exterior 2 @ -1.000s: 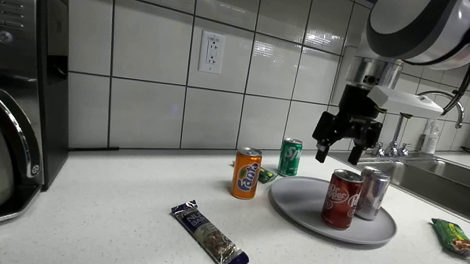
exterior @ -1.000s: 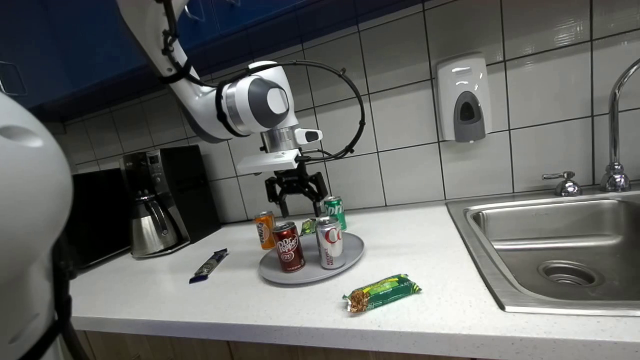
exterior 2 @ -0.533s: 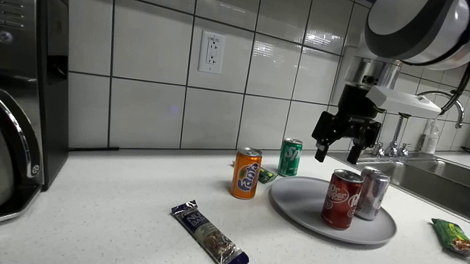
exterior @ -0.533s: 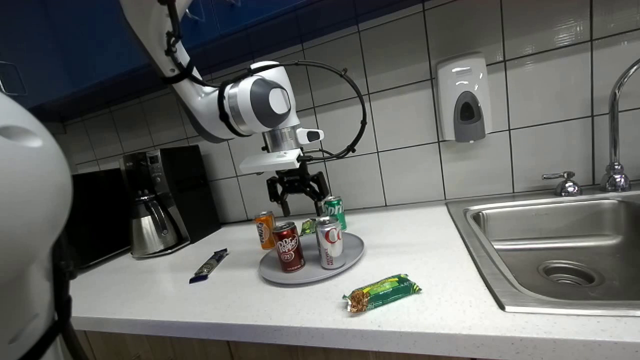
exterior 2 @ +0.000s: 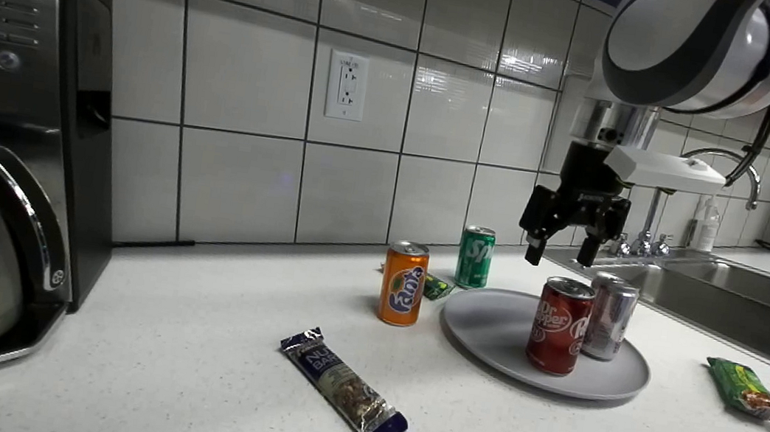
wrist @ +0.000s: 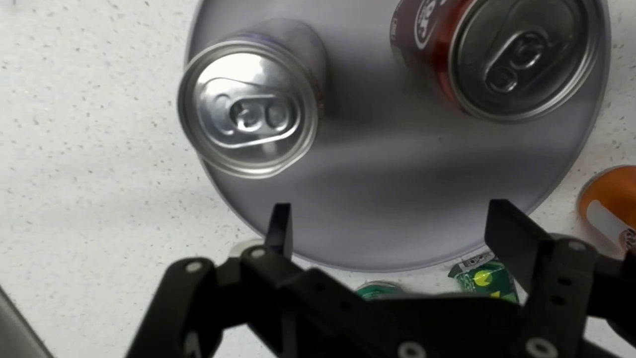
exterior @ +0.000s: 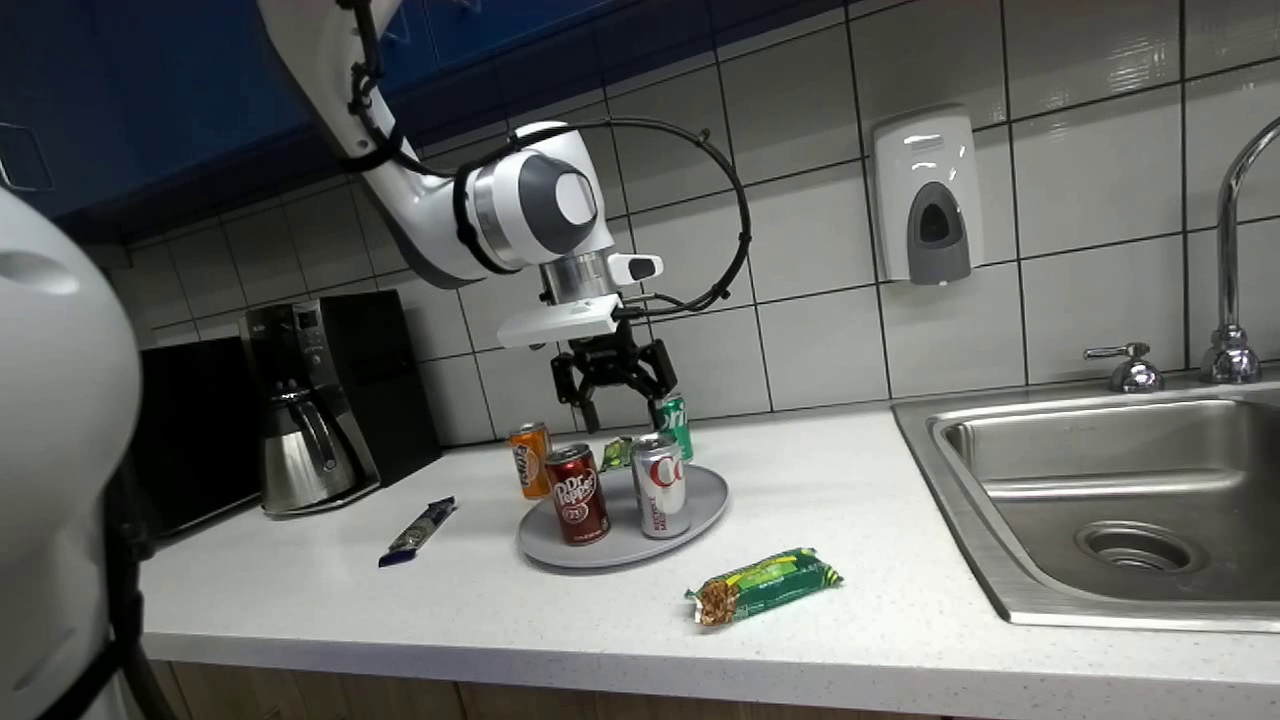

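— What colour is the body on your feed?
— I get glossy white on the arm (exterior: 430,215) in an exterior view, with a dark grey panel (exterior: 540,205) around a white oval cap (exterior: 576,199) at the joint.
— And the cabling?
— I see a thick black cable (exterior: 744,215) in one wide loop, small ties (exterior: 704,137) along it, and black straps (exterior: 372,157) banding the arm. Beneath the joint sit a silver collar (exterior: 577,278) and a flat white housing (exterior: 560,321).
— The gripper (exterior 2: 560,257)?
— Matte black and angular, with faint lettering (exterior 2: 592,198) on its front. My wrist view adds flat-faced fingers (wrist: 514,238) and round silver screw heads (wrist: 541,347).
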